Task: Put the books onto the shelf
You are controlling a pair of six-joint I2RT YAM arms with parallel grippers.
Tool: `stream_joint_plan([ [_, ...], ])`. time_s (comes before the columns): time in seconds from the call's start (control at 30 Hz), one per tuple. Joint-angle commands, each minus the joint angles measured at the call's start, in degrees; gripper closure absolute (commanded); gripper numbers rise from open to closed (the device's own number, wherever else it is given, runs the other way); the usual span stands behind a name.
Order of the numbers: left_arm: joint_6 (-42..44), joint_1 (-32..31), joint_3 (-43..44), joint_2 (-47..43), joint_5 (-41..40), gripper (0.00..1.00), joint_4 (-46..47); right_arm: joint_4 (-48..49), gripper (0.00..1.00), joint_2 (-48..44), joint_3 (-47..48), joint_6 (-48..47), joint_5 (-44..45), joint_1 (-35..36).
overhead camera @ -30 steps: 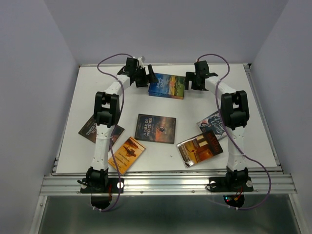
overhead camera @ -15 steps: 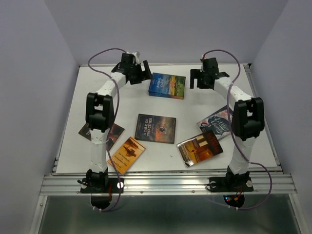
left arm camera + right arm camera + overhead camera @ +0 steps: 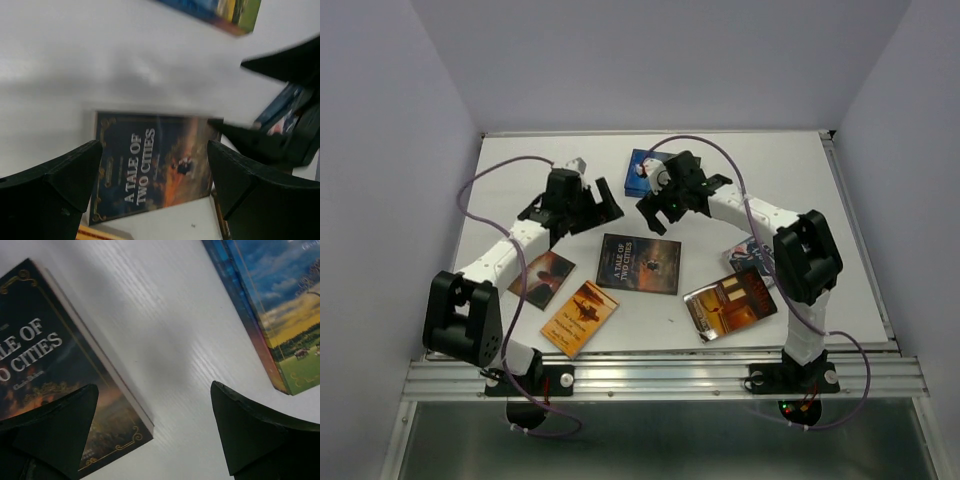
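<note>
**Both end effectors released above the tabletop, all books lying flat**

We take the dark "A Tale of Two Cities" book (image 3: pixel 640 263) as our landmark; it lies flat, cover up, near the middle of the white tabletop (image 3: pixel 790 165).

The left end effector (image 3: pixel 155 155) hangs over the far-left side of this book. Its fingers are spread wide and nothing sits between them. In the left wrist view we see the title cover framed between the two black fingers, and the image there is blurred.

The right end effector (image 3: pixel 155 390) hangs just beyond the far edge of the landmark book, also spread wide and holding nothing. In the right wrist view its fingers frame bare tabletop, with the corner of the landmark book on one side and the blue-green book (image 3: pixel 285 310) on the other. The two end effectors are near each other but apart.

The other books all rest flat on the tabletop:
- The blue-green book lies beyond the landmark book, toward the far edge, and is partly hidden by the right arm in the top view.
- The orange book (image 3: pixel 580 316) lies near-left of the landmark book, close by.
- The dark brown book (image 3: pixel 544 278) lies to its left, just beside the orange one.
- The amber book (image 3: pixel 730 303) lies near-right of it.
- The patterned book (image 3: pixel 748 253) lies to its right, partly under the right arm; we cannot tell whether it touches the amber book.
</note>
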Motion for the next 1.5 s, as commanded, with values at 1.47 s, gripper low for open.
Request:
stream_joint_plan([
  [1.47, -9.56, -17.59, -7.95, 8.69, 0.47, 0.01, 6.83, 2.57, 0.00, 3.92, 1.60, 25.13, 2.23, -9.91],
])
